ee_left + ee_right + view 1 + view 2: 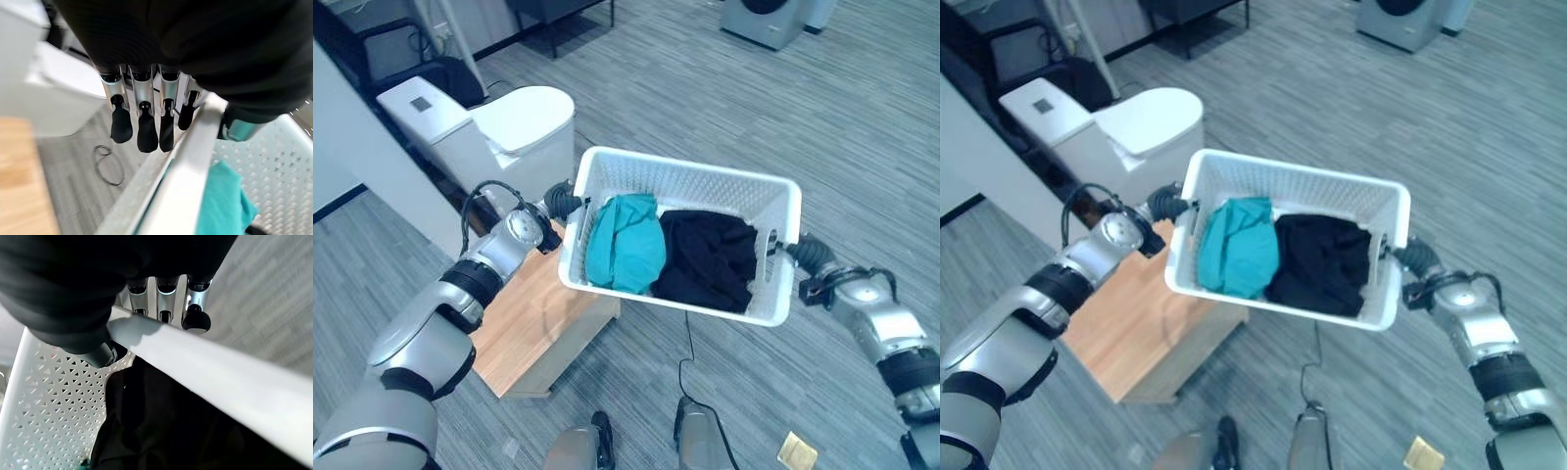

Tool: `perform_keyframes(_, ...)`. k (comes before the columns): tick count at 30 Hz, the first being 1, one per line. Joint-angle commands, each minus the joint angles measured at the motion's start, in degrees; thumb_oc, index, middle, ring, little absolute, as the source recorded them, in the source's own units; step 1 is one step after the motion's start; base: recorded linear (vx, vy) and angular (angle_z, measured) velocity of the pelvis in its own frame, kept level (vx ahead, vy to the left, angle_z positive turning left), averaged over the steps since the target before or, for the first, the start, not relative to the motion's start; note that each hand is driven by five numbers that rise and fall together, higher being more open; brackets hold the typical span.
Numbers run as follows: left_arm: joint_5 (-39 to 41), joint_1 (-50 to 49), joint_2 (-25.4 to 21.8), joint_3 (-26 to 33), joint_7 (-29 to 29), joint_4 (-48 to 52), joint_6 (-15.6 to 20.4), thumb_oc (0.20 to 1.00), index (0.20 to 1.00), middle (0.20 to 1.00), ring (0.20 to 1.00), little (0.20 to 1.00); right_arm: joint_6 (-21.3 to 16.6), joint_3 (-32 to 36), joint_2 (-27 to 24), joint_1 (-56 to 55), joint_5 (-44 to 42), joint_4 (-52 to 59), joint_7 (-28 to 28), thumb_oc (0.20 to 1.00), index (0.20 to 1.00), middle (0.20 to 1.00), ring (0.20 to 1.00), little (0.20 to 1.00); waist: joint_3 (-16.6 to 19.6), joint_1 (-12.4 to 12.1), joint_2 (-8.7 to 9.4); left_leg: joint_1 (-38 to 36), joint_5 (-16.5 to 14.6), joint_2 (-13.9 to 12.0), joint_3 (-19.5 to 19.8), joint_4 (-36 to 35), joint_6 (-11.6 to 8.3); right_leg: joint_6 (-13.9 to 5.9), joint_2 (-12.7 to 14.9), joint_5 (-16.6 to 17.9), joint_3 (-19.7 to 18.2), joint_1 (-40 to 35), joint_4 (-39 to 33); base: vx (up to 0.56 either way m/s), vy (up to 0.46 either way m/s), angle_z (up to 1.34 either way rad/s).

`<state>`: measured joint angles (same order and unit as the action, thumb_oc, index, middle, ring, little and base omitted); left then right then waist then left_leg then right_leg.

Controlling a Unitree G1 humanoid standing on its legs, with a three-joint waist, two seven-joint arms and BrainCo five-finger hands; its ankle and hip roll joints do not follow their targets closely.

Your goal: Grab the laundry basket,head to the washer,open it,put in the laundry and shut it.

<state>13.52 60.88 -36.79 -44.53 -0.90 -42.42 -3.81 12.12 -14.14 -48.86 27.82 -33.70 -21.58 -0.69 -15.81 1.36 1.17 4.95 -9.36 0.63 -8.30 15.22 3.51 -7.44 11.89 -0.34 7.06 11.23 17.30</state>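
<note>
White laundry basket [705,186] held up off wooden worktop [533,323], between both hands, tilted w/ right end lower. Left hand [562,203] clamped on basket's left end rim: fingers [142,129] hooked over outside of rim, thumb inside. Right hand [800,251] clamped on right end rim, fingers [195,316] curled over outer edge, thumb on inner side. Teal garment [625,243] in left half of basket, black garment [710,259] in right half, touching each other. Basket's left end over worktop corner, rest over grey floor [705,88]. White toilet [499,122] beyond worktop. Washer [766,18] far across floor, well apart from basket. Small tan item [797,452] on floor near right arm.
</note>
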Motion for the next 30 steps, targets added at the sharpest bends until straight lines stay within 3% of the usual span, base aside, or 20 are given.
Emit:
perform_keyframes(1,3.2,6.2,-8.9,6.6,4.2,-4.0,1.3,0.200,0.200,0.200,0.200,0.200,-4.3,0.8,-5.1,8.9,-0.6,-5.4,1.0,0.200,0.200,0.200,0.200,0.200,8.5,-5.7,-1.19,-1.6,2.4,-1.1,-0.6,-8.8,-1.44,-2.24,2.0,-2.2,3.1,-9.3,2.3,-0.26,-0.063,-0.87)
perform_keyframes(5,3.7,6.9,-10.2,7.0,4.3,-4.0,1.6,0.200,0.200,0.200,0.200,0.200,-4.0,-1.8,-3.2,12.0,-0.4,-7.4,1.3,0.200,0.200,0.200,0.200,0.200,9.7,-8.8,0.11,2.0,4.9,-2.6,-5.5,-8.9,-3.21,-2.99,1.6,-4.1,6.3,-14.5,-8.9,-0.25,-0.153,-1.26)
perform_keyframes(8,3.9,8.1,-9.3,6.0,4.2,-5.6,2.1,0.200,0.200,0.200,0.200,0.200,-4.2,-2.3,-4.2,12.5,-1.0,-9.5,1.5,0.200,0.200,0.200,0.200,0.200,9.0,-8.6,0.62,4.2,8.2,-5.1,-5.5,-9.3,-5.38,-2.11,-1.1,-5.1,4.8,-16.0,-14.9,-0.22,-0.263,-0.47)
perform_keyframes(18,4.0,8.8,-6.2,5.2,3.4,-7.2,2.1,0.200,0.200,0.200,0.200,0.200,-6.0,2.6,-7.5,5.6,-3.0,-5.7,1.8,0.200,0.200,0.200,0.200,0.200,6.4,-5.7,-0.03,5.4,15.2,-10.0,-2.3,-11.9,-9.07,0.87,-7.1,-6.4,6.2,-17.7,-18.2,-0.11,-0.188,-0.06)
perform_keyframes(20,3.4,8.5,-5.1,4.9,3.0,-6.6,2.0,0.200,0.200,0.200,0.200,0.200,-7.1,6.7,-9.3,0.9,-4.3,-3.5,2.2,0.200,0.200,0.200,0.200,0.200,5.5,-4.0,-0.38,5.4,17.2,-12.3,-1.1,-12.7,-10.34,2.37,-9.8,-6.8,6.1,-18.0,-18.4,-0.04,-0.252,0.32)
perform_keyframes(25,3.7,8.5,-6.5,4.5,2.7,-5.7,1.7,0.200,0.200,0.200,0.200,0.200,-7.4,7.8,-9.3,-1.8,-5.4,-2.3,2.2,0.200,0.200,0.200,0.200,0.200,4.3,-3.9,0.32,6.0,17.8,-15.7,1.8,-9.4,-10.27,3.85,-12.0,-7.1,5.0,-18.3,-17.8,0.00,-0.196,0.14)
perform_keyframes(27,3.9,8.1,-6.6,4.6,2.6,-5.7,1.8,0.200,0.200,0.200,0.200,0.200,-7.5,8.1,-9.6,-2.5,-5.5,-1.7,2.4,0.200,0.200,0.200,0.200,0.200,3.4,-3.7,0.90,7.4,16.3,-15.6,1.3,-4.8,-9.57,4.13,-11.8,-6.8,5.1,-18.2,-17.4,-0.04,-0.149,-0.12)
perform_keyframes(28,4.1,7.0,-6.8,5.5,2.7,-5.2,1.7,0.200,0.200,0.200,0.200,0.200,-7.0,9.0,-9.4,-4.2,-5.6,0.2,2.4,0.200,0.200,0.200,0.200,0.200,2.5,-3.6,1.13,9.2,12.9,-14.5,-0.1,1.2,-8.15,4.32,-11.1,-6.8,5.4,-18.3,-17.0,-0.01,-0.147,-0.12)
perform_keyframes(30,4.1,5.0,-8.4,7.0,2.7,-4.6,2.0,0.200,0.200,0.200,0.200,0.200,-6.6,6.8,-8.3,-2.8,-5.1,0.8,1.6,0.200,0.200,0.200,0.200,0.200,2.4,-6.6,0.87,12.4,9.7,-6.1,3.9,3.3,-7.17,4.17,-11.5,-7.2,3.4,-19.0,-16.7,0.10,-0.048,-0.07)
